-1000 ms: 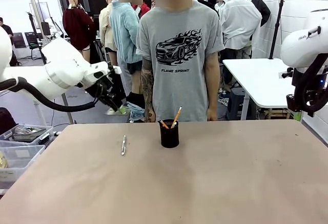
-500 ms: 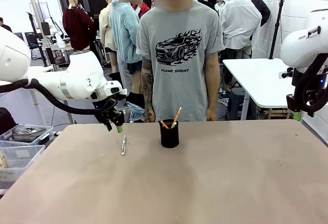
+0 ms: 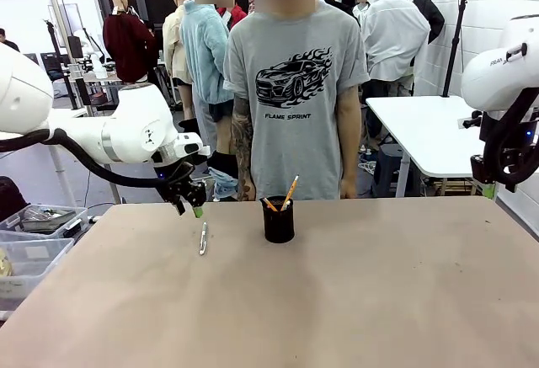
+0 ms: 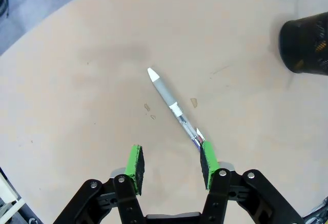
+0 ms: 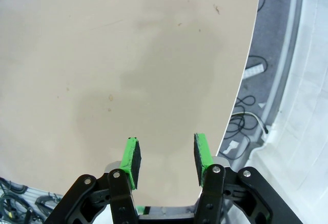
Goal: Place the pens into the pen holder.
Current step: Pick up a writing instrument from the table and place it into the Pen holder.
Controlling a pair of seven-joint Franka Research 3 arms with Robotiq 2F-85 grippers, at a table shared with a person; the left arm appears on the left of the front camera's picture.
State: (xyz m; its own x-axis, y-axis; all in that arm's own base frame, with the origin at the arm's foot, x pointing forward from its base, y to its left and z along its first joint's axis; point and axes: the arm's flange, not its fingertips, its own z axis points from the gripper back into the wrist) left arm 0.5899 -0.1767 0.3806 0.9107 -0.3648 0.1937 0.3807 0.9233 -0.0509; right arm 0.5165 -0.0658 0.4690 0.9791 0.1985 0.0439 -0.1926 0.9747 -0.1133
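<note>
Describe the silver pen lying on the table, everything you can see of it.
The silver pen is slim, with a grey barrel, a white tapered tip and a shiny metallic rear section with a clip. It lies flat on the bare tan table, left of the black pen holder and apart from it. The left gripper hangs open above its clip end, touching nothing.

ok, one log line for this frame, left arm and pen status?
left tool: open, above silver pen | pen: flat on table, ungrasped | holder: holds pencils | right tool: open, idle
</note>
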